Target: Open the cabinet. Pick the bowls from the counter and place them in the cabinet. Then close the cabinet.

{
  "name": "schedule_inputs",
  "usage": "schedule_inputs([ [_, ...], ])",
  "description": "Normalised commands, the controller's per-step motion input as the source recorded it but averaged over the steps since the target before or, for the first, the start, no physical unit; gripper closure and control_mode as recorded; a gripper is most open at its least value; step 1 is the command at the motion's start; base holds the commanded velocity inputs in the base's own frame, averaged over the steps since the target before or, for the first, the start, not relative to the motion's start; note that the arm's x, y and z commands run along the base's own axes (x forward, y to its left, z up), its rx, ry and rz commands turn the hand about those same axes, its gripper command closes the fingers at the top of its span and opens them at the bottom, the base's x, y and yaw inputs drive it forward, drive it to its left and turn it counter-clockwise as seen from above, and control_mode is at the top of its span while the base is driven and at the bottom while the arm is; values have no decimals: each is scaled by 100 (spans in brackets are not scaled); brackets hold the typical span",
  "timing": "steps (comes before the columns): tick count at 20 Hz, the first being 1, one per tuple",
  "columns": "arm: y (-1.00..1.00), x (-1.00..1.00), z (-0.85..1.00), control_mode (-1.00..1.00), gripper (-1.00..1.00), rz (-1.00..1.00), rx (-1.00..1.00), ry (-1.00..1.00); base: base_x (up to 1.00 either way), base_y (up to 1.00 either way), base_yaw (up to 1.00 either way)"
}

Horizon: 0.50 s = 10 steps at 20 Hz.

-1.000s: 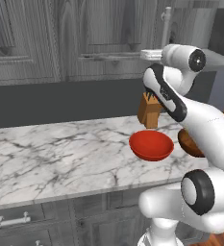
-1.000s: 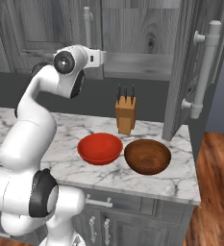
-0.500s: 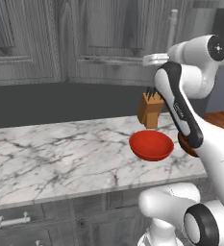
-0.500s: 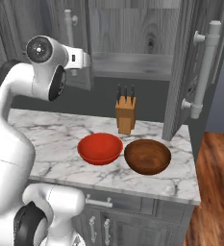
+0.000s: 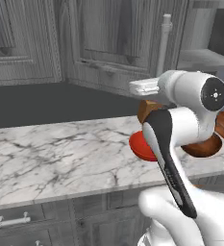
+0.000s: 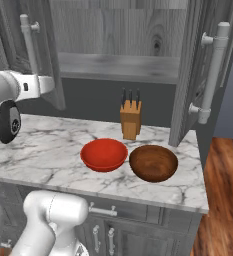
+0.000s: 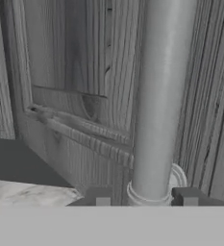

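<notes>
The cabinet [image 6: 118, 67] hangs above the counter [image 6: 38, 150]. Its right door [image 6: 188, 75] stands wide open and its left door [image 6: 48, 55] is swung partway out. In the hand view my gripper [image 7: 142, 197] straddles the left door's silver bar handle [image 7: 159, 96] near its lower mount, open around it with a finger tip on each side. The red bowl [image 6: 104, 154] and the brown wooden bowl [image 6: 153, 162] sit side by side on the counter. In the left base view my arm partly covers the red bowl [image 5: 138, 146] and the brown bowl [image 5: 207, 146].
A tan knife block [image 6: 130, 120] stands against the wall behind the bowls. The grey inner shelf [image 6: 113, 62] is bare. Base cabinets with small handles [image 6: 102, 211] run under the counter. Wooden floor [image 6: 223, 200] lies to the right.
The left cabinet door has swung further open, its handle moving left in the right base view. My hand and upper arm moved with it. The bowls have not moved.
</notes>
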Motion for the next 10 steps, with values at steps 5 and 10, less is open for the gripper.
schedule_inputs([
  [5, 100, -47, -64, -100, 100, -1, 3, -15, 0, 0, 0],
  [10, 100, -16, -1, -100, 100, 1, 0, -3, 0, 0, 0],
])
